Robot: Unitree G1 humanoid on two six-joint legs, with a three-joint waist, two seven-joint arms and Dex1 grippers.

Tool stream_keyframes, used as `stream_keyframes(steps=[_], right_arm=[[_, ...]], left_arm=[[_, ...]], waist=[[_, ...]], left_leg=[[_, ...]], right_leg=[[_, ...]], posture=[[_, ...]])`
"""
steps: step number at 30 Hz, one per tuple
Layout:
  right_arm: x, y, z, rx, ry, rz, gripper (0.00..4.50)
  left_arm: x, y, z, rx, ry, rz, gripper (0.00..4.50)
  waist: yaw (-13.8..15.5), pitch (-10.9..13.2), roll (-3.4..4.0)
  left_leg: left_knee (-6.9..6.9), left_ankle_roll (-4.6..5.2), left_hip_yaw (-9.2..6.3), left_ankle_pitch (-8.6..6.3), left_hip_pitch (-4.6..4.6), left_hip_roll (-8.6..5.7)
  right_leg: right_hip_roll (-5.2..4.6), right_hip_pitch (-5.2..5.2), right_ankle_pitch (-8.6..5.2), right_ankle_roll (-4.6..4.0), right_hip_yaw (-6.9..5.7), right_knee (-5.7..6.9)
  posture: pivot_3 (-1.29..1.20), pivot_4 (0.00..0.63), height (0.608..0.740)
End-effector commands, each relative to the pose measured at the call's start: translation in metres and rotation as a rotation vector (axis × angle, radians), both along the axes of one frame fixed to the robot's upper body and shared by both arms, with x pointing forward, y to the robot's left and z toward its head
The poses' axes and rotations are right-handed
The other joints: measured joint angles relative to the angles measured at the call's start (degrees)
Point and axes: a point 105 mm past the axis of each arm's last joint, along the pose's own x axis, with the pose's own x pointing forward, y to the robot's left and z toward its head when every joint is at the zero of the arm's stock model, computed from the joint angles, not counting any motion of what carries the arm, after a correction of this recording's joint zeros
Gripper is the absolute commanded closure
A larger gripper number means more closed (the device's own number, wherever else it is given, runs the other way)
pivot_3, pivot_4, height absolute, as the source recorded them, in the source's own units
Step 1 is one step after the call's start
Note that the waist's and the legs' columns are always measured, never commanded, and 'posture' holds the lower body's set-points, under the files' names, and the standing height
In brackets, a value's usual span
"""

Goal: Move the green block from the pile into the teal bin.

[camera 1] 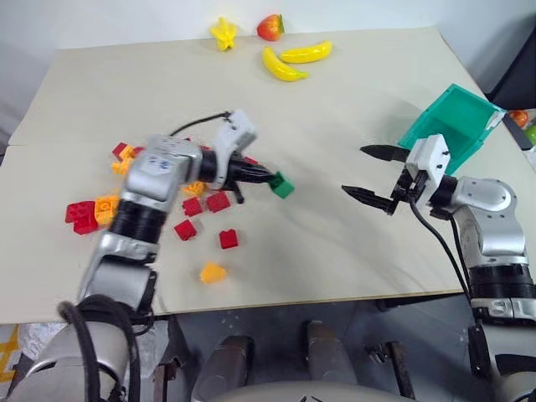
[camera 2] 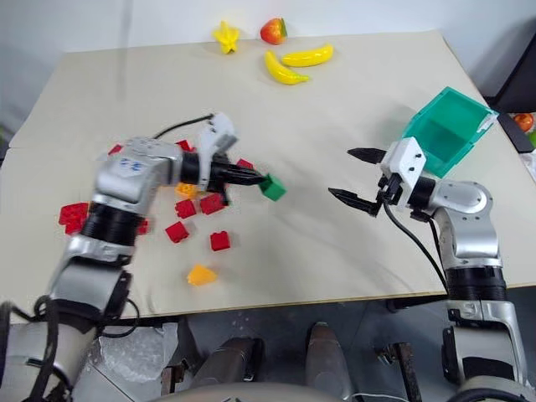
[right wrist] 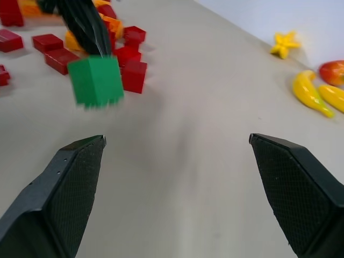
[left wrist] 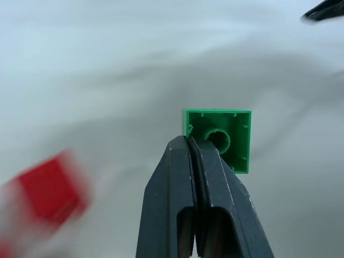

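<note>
The green block [camera 1: 281, 185] hangs above the table, pinched by one edge at the tips of my left gripper [camera 1: 266, 178], which is shut on it; its hollow underside faces the left wrist camera [left wrist: 226, 137]. Behind and to the left lies the pile [camera 1: 209, 203] of red and orange-yellow bricks. My right gripper [camera 1: 353, 170] stands wide open to the right of the block, pointing toward it with nothing between its fingers [right wrist: 80, 166]. The teal bin [camera 1: 452, 121] stands upright on the table just behind the right gripper.
Two yellow bananas [camera 1: 285, 65], a yellow star [camera 1: 223, 33] and a red fruit [camera 1: 270, 27] lie at the table's far edge. A lone orange-yellow brick [camera 1: 213, 272] and a red one [camera 1: 228, 239] sit near the front edge. Bare tabletop [camera 1: 335, 243] spans between the grippers.
</note>
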Motion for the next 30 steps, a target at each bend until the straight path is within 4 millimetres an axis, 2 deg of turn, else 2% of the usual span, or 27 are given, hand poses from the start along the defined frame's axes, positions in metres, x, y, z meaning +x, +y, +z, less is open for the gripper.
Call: stream_keyframes(steps=[1,6,10,14,17,18,22,25,28,30], right_arm=[[-0.014,-0.004,0.014,0.013,-0.065,-0.032,0.00],[-0.023,-0.013,0.016,0.007,-0.066,-0.080,0.00],[-0.030,-0.021,0.019,-0.012,-0.063,-0.112,0.00],[-0.040,-0.037,0.019,-0.053,-0.014,-0.154,0.00],[-0.057,-0.061,0.014,-0.142,0.115,-0.219,0.00],[-0.061,-0.063,0.014,-0.153,0.154,-0.236,0.00],[-0.070,-0.053,0.015,-0.194,0.208,-0.259,0.00],[-0.073,-0.036,0.008,-0.176,0.247,-0.238,0.00],[-0.075,-0.005,-0.002,-0.131,0.292,-0.189,0.00],[-0.070,0.017,-0.012,-0.076,0.330,-0.197,0.00]], left_arm=[[0.002,-0.019,0.015,-0.038,-0.045,-0.066,3.90],[0.003,-0.017,0.027,-0.083,-0.087,-0.093,2.47],[0.001,-0.002,0.038,-0.125,-0.139,-0.107,1.22],[-0.007,0.024,0.044,-0.188,-0.189,-0.134,0.03],[-0.016,0.063,0.034,-0.196,-0.224,-0.140,0.03],[-0.017,0.072,0.029,-0.182,-0.227,-0.134,0.03],[-0.021,0.093,0.016,-0.202,-0.215,-0.129,0.03],[-0.025,0.101,0.013,-0.211,-0.240,-0.136,0.03],[-0.032,0.104,0.024,-0.344,-0.304,-0.158,0.03],[-0.040,0.109,0.022,-0.357,-0.344,-0.183,0.03]], waist=[[-0.01,0.01,-0.02],[-0.19,0.02,-0.02],[0.06,0.02,-0.03],[0.26,0.01,-0.02],[0.35,0.00,0.00],[0.29,0.00,0.00],[0.86,0.02,-0.02],[1.58,0.02,-0.02],[1.79,0.02,-0.03],[1.81,0.02,-0.04]], left_leg=[[0.01,0.00,-0.01,0.00,0.00,-0.01],[0.01,0.02,0.13,-0.01,0.05,-0.01],[0.08,0.02,0.13,-0.01,0.08,-0.01],[0.10,0.04,0.13,-0.02,0.07,-0.03],[0.05,0.04,0.14,-0.02,0.08,-0.02],[0.00,0.04,0.14,-0.02,0.10,0.01],[0.13,0.04,0.15,-0.03,0.10,0.09],[0.17,0.03,0.20,-0.01,0.09,0.13],[0.18,0.05,0.20,-0.01,0.09,0.17],[0.18,0.05,0.19,-0.01,0.06,0.21]], right_leg=[[-0.01,0.00,0.00,0.00,-0.01,-0.02],[0.00,-0.02,0.01,0.02,0.14,-0.03],[0.01,-0.01,0.01,0.01,0.16,0.01],[0.00,0.00,0.03,0.04,0.20,-0.02],[-0.01,-0.01,0.03,0.03,0.21,-0.04],[0.01,-0.01,0.03,0.03,0.20,-0.08],[0.08,0.03,0.11,-0.06,0.19,-0.10],[0.11,0.12,0.31,-0.08,0.19,-0.30],[0.13,0.16,0.37,-0.05,0.19,-0.41],[0.15,0.14,0.37,-0.05,0.19,-0.42]], posture=[[0.00,0.150,0.740],[0.00,0.150,0.740],[0.00,0.150,0.740],[0.00,0.150,0.740],[0.00,0.150,0.740],[0.00,0.150,0.740],[0.00,0.150,0.740],[0.00,0.150,0.740],[0.00,0.150,0.740],[0.00,0.150,0.740]])
